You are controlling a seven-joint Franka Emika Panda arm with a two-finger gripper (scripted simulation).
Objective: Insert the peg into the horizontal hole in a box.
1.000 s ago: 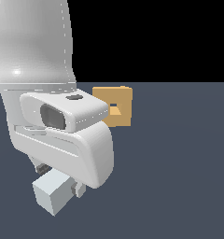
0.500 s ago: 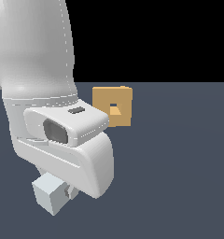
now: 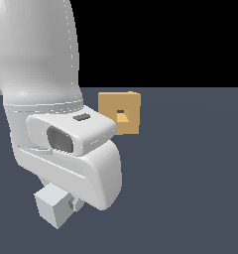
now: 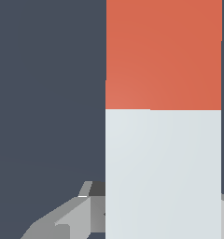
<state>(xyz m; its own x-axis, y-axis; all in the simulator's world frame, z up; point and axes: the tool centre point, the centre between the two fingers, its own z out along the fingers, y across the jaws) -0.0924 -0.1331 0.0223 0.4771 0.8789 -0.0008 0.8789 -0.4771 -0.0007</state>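
Observation:
The peg shows in the exterior view as a pale grey square end sticking out under my hand, low at that view's left. In the wrist view the peg fills much of the frame's right half, pale grey near me and red-orange at the far end. My gripper is mostly hidden by the white wrist; in the wrist view the gripper has grey fingers close against the peg's sides, shut on it. The tan box stands farther back, its hole facing the exterior camera, apart from the peg.
The white arm fills the exterior view's left half and hides part of the box's lower left edge. A dark grey floor spreads around the box and the arm.
The wrist has sunk and turned a little; the peg's pale end has stayed in about the same place low at the exterior view's left. The box has not moved.

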